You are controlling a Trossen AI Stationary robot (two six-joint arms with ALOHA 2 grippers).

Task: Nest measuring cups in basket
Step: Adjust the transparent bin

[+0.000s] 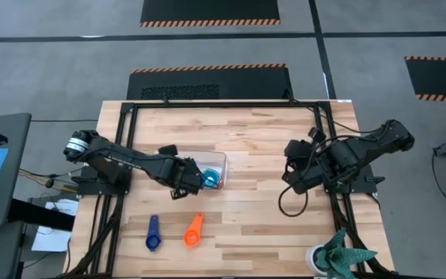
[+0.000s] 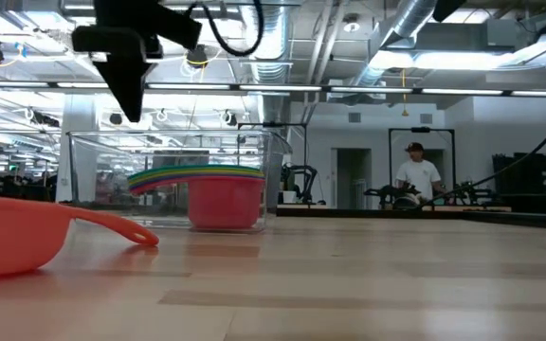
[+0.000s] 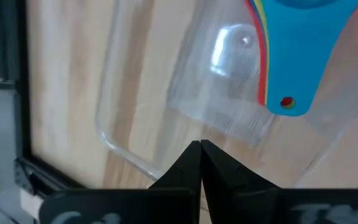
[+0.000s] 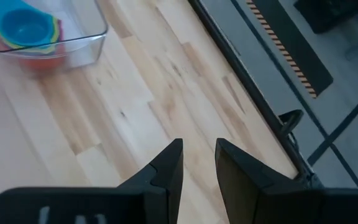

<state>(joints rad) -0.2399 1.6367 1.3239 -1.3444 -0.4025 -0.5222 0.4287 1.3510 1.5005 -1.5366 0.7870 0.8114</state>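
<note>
Stacked cups [image 2: 218,194] sit in plain view in basket [image 2: 93,175].

We note a light wood counter [image 1: 254,155] on a black frame. A green spiky plant [image 1: 337,254] sits at its near right corner. Black floor mats with orange-striped edges [image 1: 210,11] lie beyond. In the low view, a person in a white shirt [image 2: 417,177] stands far back.
</note>
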